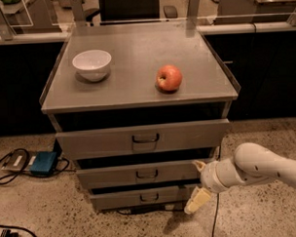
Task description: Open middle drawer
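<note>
The grey cabinet has three drawers stacked one above the other. The middle drawer [111, 176] has a flat grey front with a small dark loop handle [146, 174], and it sits pushed in under the larger top drawer [100, 141]. My gripper [197, 183] is at the right end of the middle drawer's front, low near the floor. It is open and empty. One finger [198, 165] is by the drawer's upper right corner, and the other points down beside the bottom drawer [116, 198]. The gripper is well to the right of the handle.
A white bowl [92, 64] and a red apple [169, 78] sit on the cabinet top [136, 47]. A blue box [43, 163] with cables lies on the speckled floor at left. A thin cable lies on the floor behind my wrist. Dark counters run behind.
</note>
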Tool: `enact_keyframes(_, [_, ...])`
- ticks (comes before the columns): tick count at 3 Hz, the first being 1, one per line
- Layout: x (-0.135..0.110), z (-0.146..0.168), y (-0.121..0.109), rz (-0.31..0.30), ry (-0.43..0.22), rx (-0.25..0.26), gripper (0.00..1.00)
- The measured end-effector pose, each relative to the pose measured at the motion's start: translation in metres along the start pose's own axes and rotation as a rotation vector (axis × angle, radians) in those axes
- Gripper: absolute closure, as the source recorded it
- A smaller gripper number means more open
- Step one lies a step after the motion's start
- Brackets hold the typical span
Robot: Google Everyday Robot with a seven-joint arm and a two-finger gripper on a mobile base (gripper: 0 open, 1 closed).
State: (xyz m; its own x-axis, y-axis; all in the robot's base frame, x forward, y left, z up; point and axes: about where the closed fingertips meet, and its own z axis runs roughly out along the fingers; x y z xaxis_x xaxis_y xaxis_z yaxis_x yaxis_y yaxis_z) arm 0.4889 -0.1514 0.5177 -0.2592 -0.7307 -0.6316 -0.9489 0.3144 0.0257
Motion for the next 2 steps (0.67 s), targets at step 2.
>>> enact_keyframes(2, [-0.014, 0.011, -0.043, -0.058, -0.013, 0.108, 0.00])
